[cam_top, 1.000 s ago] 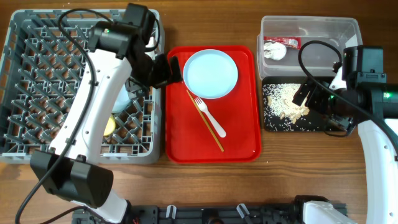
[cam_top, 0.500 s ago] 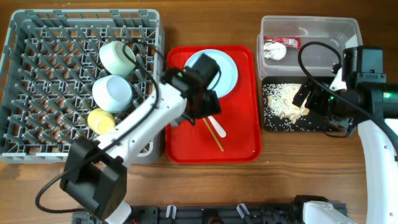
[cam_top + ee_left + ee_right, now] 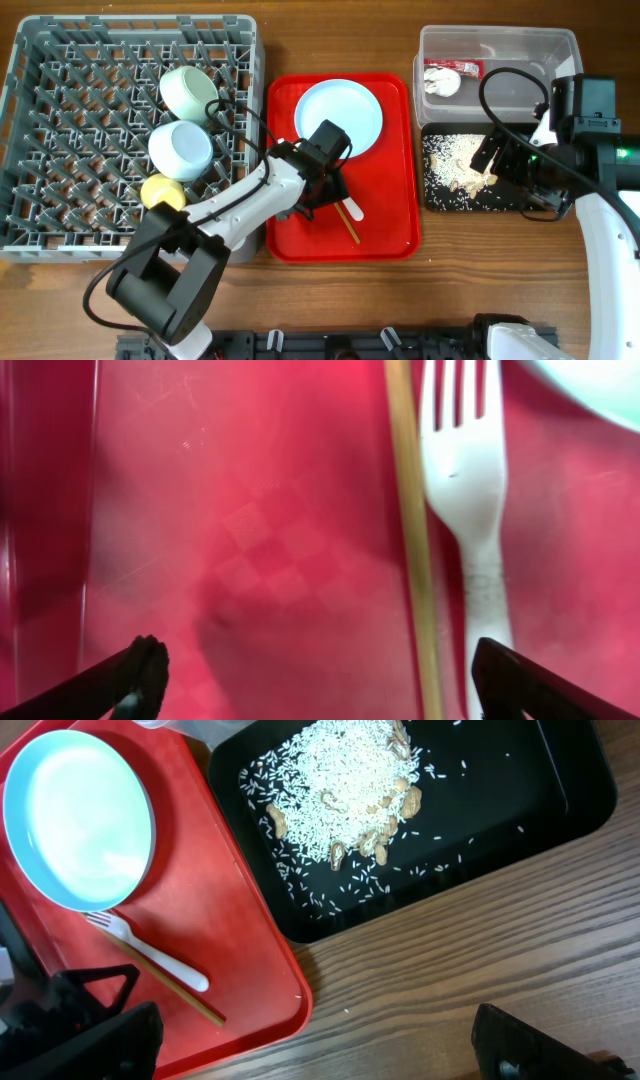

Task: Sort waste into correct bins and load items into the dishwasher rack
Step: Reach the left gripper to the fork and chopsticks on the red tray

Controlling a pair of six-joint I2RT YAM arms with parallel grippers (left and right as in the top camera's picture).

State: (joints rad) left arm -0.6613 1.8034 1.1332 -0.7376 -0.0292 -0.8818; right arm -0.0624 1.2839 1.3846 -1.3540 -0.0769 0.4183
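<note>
The left gripper (image 3: pixel 320 688) hovered low over the red plastic serving tray (image 3: pixel 250 560), fingers wide apart, the white plastic fork (image 3: pixel 468 480) and thin wooden chopstick (image 3: pixel 408 510) lying between them, ungripped; the pale blue round plate (image 3: pixel 338 112) sat just beyond; the right gripper (image 3: pixel 310 1045), fingers likewise spread, hung near the black rectangular tray (image 3: pixel 520 780) holding beige rice-like scraps (image 3: pixel 345 770)

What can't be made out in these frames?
- Chopsticks: one or a pair? The left wrist view is blurred; overhead, the left arm covers most of them.
- Yellow cup: mouth up or down, too small overhead.
- Sauce packet print: too small overhead.
</note>
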